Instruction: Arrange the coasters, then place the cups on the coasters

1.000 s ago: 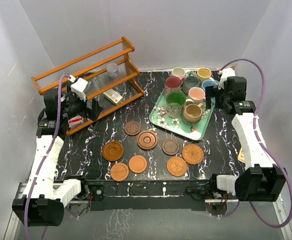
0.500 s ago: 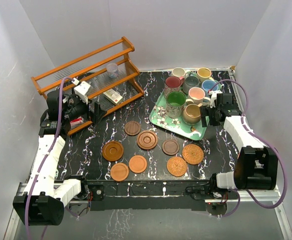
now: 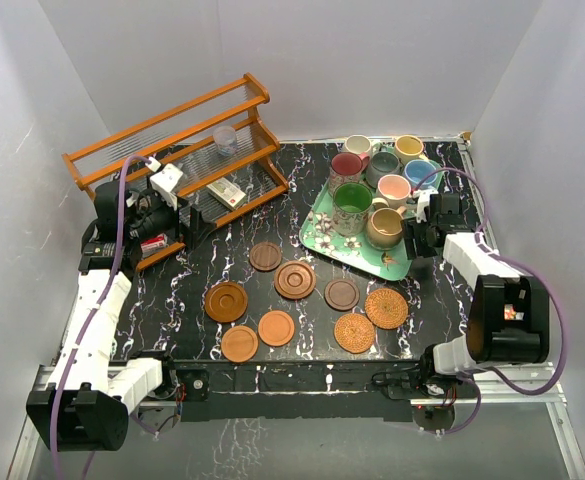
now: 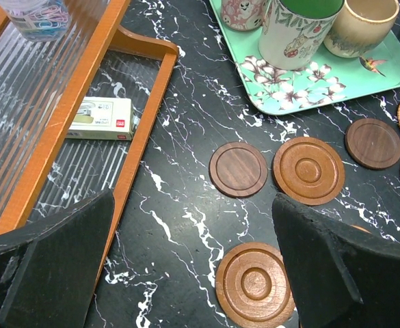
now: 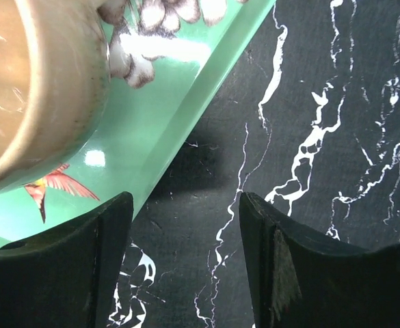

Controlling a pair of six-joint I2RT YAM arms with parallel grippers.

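Observation:
Several coasters lie on the black marble table: dark wood discs (image 3: pixel 265 256) (image 3: pixel 341 294), rimmed ones (image 3: pixel 295 280) (image 3: pixel 225 301), orange ones (image 3: pixel 276 327) (image 3: pixel 239 343), wicker ones (image 3: pixel 386 308) (image 3: pixel 354 332). Several cups stand on the green floral tray (image 3: pixel 324 240), among them the green cup (image 3: pixel 352 206), the tan cup (image 3: pixel 384 227) and the pink cup (image 3: pixel 393 189). My right gripper (image 5: pixel 186 205) is low at the tray's (image 5: pixel 179 116) near right edge beside the tan cup (image 5: pixel 42 89), jaws apart over bare table. My left gripper (image 4: pixel 193 232) hangs open at the front of the wooden rack.
A wooden rack (image 3: pixel 172 160) stands at the back left with a clear plastic cup (image 3: pixel 224 138) on its middle shelf and a small box (image 3: pixel 228 193) on its lower shelf. White walls enclose the table on three sides.
My right arm has come forward and down from the right of the cups to the tray's near right edge, and its jaws have narrowed. The left arm barely shifted.

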